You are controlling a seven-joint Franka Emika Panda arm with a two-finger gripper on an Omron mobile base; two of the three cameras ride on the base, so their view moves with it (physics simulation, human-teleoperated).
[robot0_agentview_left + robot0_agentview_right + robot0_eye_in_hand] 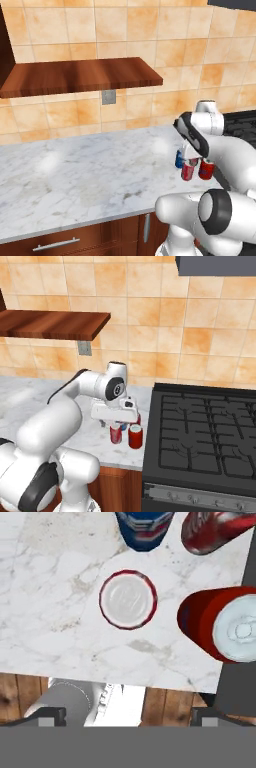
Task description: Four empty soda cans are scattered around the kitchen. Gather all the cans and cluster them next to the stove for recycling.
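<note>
The end effector (128, 714) is open wide and holds nothing. Right under it, near the front edge of the surface (50, 612), stands a red can (128, 599), straight up, top facing the hand. Another red can (225, 624) stands just beside it, by the stove (205, 441). Farther back stand a blue can (144, 527) and one more red can (212, 529). I think all four are gathered.
</note>
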